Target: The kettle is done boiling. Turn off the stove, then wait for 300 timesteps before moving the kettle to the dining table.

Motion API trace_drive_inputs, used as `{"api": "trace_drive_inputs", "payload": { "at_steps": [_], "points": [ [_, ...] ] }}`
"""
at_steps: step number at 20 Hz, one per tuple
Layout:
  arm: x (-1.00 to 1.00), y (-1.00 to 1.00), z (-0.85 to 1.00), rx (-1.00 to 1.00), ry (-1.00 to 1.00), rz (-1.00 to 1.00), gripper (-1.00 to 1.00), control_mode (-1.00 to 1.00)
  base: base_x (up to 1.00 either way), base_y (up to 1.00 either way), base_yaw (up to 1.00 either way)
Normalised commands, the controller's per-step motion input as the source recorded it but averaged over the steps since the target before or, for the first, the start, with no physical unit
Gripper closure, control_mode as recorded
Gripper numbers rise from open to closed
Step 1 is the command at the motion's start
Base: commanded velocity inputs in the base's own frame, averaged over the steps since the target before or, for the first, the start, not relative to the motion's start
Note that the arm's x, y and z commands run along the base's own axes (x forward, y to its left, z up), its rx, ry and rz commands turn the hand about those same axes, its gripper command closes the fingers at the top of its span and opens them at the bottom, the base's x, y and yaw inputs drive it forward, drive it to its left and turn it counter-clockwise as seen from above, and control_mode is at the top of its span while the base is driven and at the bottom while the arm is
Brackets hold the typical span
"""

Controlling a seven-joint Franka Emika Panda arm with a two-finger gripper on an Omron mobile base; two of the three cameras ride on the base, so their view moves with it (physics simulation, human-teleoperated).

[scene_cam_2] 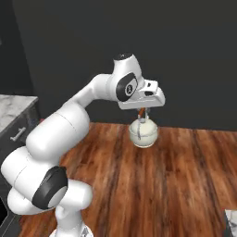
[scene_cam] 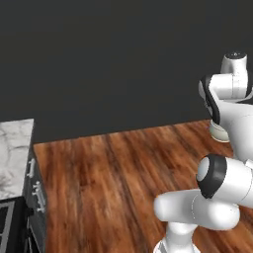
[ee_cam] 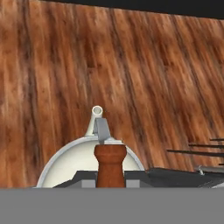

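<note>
The cream-white kettle point(scene_cam_2: 143, 134) hangs in the air above the wooden floor, carried by its arched handle. My gripper point(scene_cam_2: 142, 111) is shut on the handle's reddish-brown wooden bar point(ee_cam: 110, 162). In the hand view the kettle's round body point(ee_cam: 70, 168) and short spout point(ee_cam: 96, 114) lie just below my gripper point(ee_cam: 110, 177). In the left base view a sliver of the kettle point(scene_cam: 217, 132) peeks out behind my arm. A corner of the black stove point(scene_cam: 6, 225) with its grey grate sits at the lower left. The dining table is out of view.
A marble-topped counter point(scene_cam: 15, 148) with grey drawers stands at the left, beside the stove; its corner point(scene_cam_2: 11, 106) also shows at the left in the right base view. Open wooden floor point(scene_cam_2: 176, 185) spreads ahead to a dark wall. A pale veined corner point(scene_cam_2: 231, 222) sits at the lower right edge.
</note>
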Motion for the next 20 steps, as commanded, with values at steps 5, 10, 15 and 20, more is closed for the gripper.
{"api": "trace_drive_inputs", "payload": {
  "at_steps": [5,10,15,20],
  "points": [
    [0.0,0.0,0.0,0.0,0.0,0.0,1.0,1.0,0.18,0.0,-0.46],
    [0.0,0.0,0.0,0.0,0.0,0.0,1.0,1.0,0.24,0.02,-0.44],
    [0.0,0.0,0.0,0.0,0.0,0.0,1.0,1.0,0.33,0.08,-0.43],
    [0.0,0.0,0.0,0.0,0.0,0.0,1.0,1.0,0.49,0.22,-0.41]
  ]
}}
